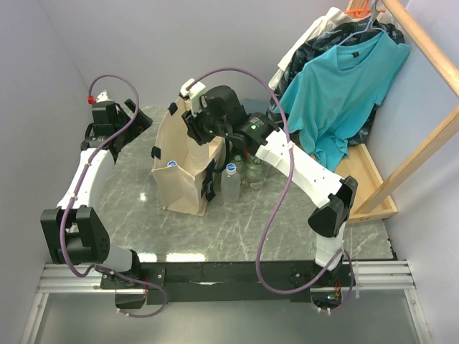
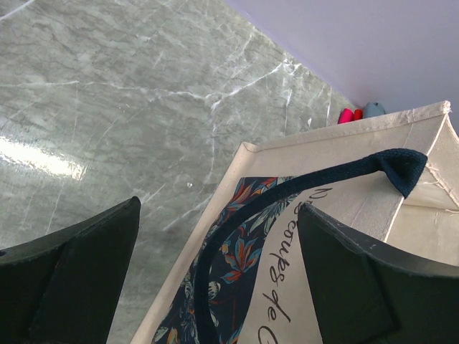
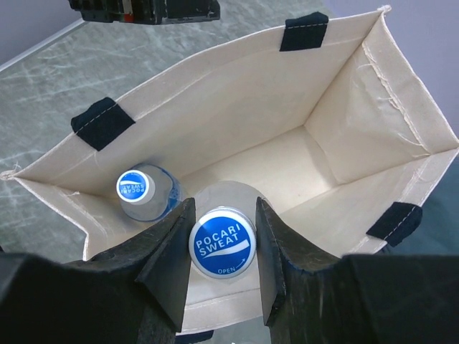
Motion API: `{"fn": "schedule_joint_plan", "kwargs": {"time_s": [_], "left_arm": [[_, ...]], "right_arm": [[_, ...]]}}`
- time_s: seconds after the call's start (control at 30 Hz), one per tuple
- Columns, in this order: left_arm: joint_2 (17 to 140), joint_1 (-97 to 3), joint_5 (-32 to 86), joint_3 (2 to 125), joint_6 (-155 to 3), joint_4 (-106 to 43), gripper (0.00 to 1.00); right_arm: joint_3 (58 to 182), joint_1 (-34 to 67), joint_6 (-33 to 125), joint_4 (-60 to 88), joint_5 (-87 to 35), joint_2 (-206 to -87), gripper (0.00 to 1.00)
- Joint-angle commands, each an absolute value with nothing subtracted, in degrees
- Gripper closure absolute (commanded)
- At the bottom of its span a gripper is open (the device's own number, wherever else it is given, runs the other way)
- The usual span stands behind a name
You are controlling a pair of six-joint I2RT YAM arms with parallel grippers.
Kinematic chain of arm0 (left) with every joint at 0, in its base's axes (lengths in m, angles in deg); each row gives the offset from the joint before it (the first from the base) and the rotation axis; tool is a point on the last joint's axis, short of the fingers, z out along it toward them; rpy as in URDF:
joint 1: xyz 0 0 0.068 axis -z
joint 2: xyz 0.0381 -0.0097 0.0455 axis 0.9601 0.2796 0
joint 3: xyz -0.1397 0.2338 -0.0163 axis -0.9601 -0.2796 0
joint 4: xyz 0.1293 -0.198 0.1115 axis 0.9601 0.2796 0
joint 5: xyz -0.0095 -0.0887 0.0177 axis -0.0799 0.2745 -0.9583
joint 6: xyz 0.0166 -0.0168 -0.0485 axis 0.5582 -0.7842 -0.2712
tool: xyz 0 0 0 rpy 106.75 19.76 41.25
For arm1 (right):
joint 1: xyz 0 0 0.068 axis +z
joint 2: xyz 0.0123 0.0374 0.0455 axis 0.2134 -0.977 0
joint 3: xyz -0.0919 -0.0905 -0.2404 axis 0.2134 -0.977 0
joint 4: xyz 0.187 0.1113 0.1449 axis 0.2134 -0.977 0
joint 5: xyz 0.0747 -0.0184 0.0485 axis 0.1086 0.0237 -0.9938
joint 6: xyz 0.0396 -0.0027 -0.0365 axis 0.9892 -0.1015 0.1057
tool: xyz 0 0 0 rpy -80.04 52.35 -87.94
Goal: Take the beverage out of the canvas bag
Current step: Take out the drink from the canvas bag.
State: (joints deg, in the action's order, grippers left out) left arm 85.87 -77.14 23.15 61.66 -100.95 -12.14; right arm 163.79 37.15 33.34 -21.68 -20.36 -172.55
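Beige canvas fills the right wrist view: the canvas bag (image 3: 237,93) stands upright and open-mouthed on the grey marble table (image 1: 237,222). The right gripper (image 3: 222,247) leans at a steep slant over its mouth, fingers pointing down into it. Between those fingers sits the blue cap of a Pocari Sweat bottle (image 3: 221,242) — the jaws are drawn narrow, one against each side of the cap, so the claw is clamped on the bottle's top. The bottle's clear shoulders show just below the cap, inside the bag and close against the wall nearest the camera; whether its base rests on the bag floor I cannot tell. A second bottle (image 3: 138,190) with the same blue cap stands in the bag just beside it, toward the corner, touched by neither finger. From the overhead camera the right arm arches across from the right and drops its wrist over the bag's far end, while several clear bottles (image 1: 231,179) stand on the table just to the right of the bag. The left gripper (image 2: 219,272) is outside the bag, its jaws spread wide and holding nothing — between its fingers lie the bag's printed side and a black strap handle (image 2: 287,190). A teal T-shirt (image 1: 344,93) hangs at the far right.
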Motion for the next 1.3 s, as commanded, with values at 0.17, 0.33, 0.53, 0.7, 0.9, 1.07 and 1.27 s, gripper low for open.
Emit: {"fn": "schedule_joint_plan", "kwargs": {"time_s": [0.17, 0.33, 0.53, 0.7, 0.9, 1.07, 1.27], "left_arm": [[83.44, -77.37, 23.74, 62.09, -101.13, -14.15, 0.04], [83.44, -77.37, 23.74, 62.00, -101.13, -14.24, 0.04], [83.53, -77.37, 23.74, 62.09, -101.22, -14.24, 0.04], [83.53, -77.46, 23.74, 62.00, -101.31, -14.33, 0.04], [83.53, -77.37, 23.82, 62.00, -101.22, -14.33, 0.04], [83.36, -77.37, 23.74, 62.00, -101.22, -14.33, 0.04], [83.44, -77.37, 23.82, 61.82, -101.31, -14.59, 0.04]], "right_arm": [[167.60, 38.30, 32.01, -11.18, -18.60, -165.61, 1.00], [167.86, 38.48, 31.57, -10.57, -18.16, -164.82, 1.00], [167.60, 38.57, 29.90, -9.16, -15.36, -163.86, 1.00], [166.98, 38.65, 29.37, -7.49, -14.83, -162.71, 1.00], [167.86, 39.00, 27.79, -7.31, -13.16, -162.10, 1.00], [167.78, 39.36, 27.00, -6.70, -12.28, -160.70, 1.00], [164.96, 40.06, 26.56, -3.63, -11.40, -157.88, 1.00]]}}
